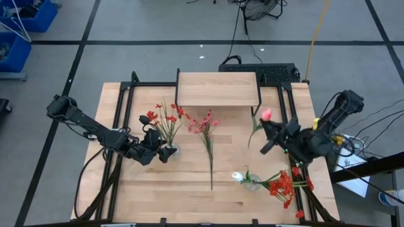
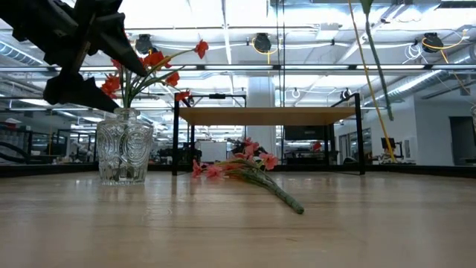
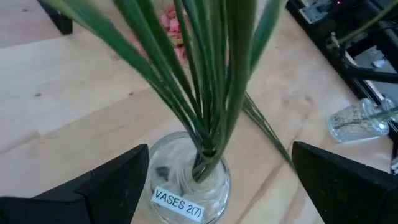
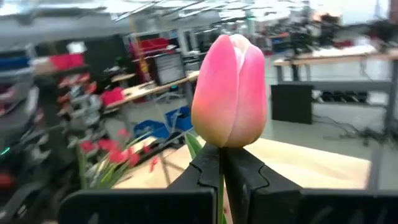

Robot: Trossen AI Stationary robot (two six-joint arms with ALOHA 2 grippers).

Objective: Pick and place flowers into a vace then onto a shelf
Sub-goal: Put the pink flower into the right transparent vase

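Right pincer (image 4: 222, 163): we see fingers clamped on stem of pink tulip bud (image 4: 230, 92), held above worktop (image 1: 151, 189) on its right side, near shelf (image 1: 218, 88) corner. Left pincer (image 3: 217, 180): we see fingers spread wide either side of glass vase (image 3: 189, 186) labelled "VASES 2(7)", not touching; red-blossom stems (image 1: 165, 120) stand in it. Pink-blossom spray (image 1: 206, 135) lies flat mid-worktop, before shelf. Second vase (image 1: 251, 183) upright near right front, white bud (image 1: 237, 176) and red blossoms (image 1: 284, 186) in it.
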